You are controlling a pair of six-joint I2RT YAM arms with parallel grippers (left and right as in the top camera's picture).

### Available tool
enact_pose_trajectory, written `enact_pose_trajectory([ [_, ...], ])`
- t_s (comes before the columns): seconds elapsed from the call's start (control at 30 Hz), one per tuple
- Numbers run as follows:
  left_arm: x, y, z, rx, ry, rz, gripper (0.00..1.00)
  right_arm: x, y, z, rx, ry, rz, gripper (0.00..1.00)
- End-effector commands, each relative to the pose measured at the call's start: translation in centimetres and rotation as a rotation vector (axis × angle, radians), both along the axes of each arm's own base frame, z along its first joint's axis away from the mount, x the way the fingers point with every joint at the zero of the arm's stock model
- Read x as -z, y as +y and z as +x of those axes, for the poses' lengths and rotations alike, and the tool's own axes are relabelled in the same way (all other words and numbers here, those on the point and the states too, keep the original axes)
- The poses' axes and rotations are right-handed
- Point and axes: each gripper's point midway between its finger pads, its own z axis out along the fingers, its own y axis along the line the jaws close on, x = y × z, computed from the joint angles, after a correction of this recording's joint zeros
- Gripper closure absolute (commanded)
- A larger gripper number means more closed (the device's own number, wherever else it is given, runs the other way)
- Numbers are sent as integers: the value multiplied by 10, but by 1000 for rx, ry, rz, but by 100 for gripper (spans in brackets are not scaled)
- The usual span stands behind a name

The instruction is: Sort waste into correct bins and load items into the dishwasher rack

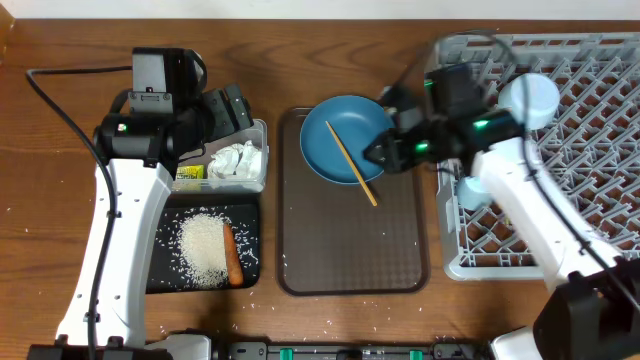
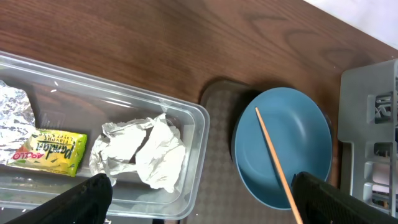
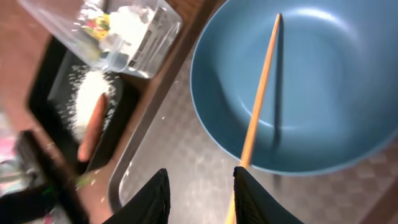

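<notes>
As it crosses the plate, chopstick diagonal, overhanging rim.

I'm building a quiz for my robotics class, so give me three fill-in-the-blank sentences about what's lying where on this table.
1. In the clear rectangular plastic tub, the crumpled white ____ lies beside the yellow-green snack wrapper.
2. The small orange carrot lies in the shallow black rectangular tray beside loose white ____.
3. A wooden chopstick rests across the large dark blue round ____.
Missing words: tissue; rice; plate.
</notes>
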Motion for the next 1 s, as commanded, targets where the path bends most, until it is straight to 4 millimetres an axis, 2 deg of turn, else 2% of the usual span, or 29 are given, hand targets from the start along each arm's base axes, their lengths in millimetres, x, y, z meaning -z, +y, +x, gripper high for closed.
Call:
enact_pose_trajectory([
  [0.0,-6,3,-1,-10,-19,6,5,16,0,10,173,-52,-192,68],
  [0.2,-6,3,-1,-10,-19,7,5,10,28,8,188,-225,-314,64],
  [0.37,-6,3,-1,-10,-19,7,5,15,33,6,239,-274,-385,64],
  [0.5,-6,3,-1,-10,-19,7,5,31,35,11,236,-258,-408,62],
  [0.7,-6,3,-1,-10,-19,7,5,66,36,16,226,-211,-457,61],
  [0.97,-7,3,-1,-10,-19,7,5,103,33,16,212,-156,-518,63],
])
